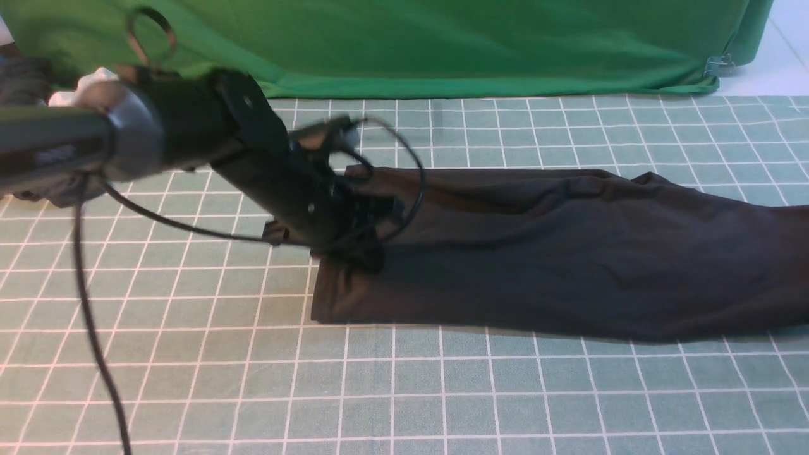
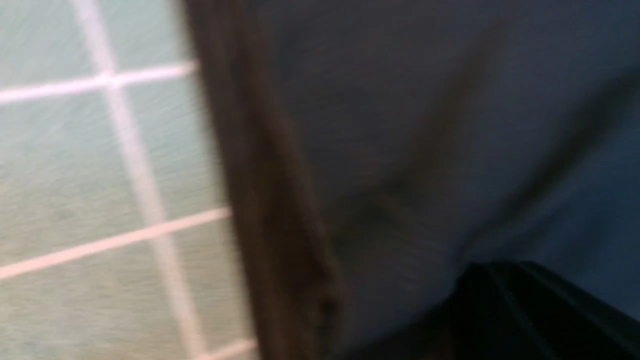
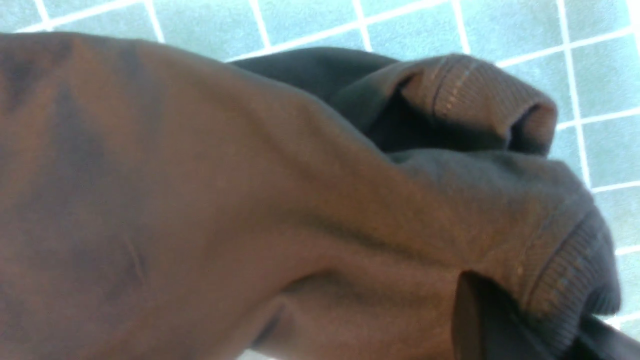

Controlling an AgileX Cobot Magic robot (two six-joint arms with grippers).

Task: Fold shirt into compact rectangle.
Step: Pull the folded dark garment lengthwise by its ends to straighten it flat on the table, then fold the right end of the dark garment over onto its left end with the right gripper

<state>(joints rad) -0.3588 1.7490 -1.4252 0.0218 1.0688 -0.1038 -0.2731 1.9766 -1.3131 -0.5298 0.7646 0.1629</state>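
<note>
The black shirt (image 1: 569,253) lies folded into a long band on the grid mat, running from the middle out past the right edge. My left gripper (image 1: 354,249) reaches down onto the band's left end, where the fabric bunches up around it; it is closing, almost shut. The blurred left wrist view shows a dark finger (image 2: 505,295) pressed into the shirt (image 2: 400,125) beside its hem. My right gripper (image 3: 540,325) is out of the front view. In its wrist view it is shut on the shirt (image 3: 200,200), at a ribbed cuff (image 3: 565,280). A second ribbed cuff (image 3: 470,95) lies beyond.
A green backdrop cloth (image 1: 442,44) hangs along the mat's far edge. A bunched dark garment with a white cloth (image 1: 69,91) sits at the far left behind my left arm. The arm's black cable (image 1: 95,341) hangs down over the near left of the green grid mat (image 1: 442,392).
</note>
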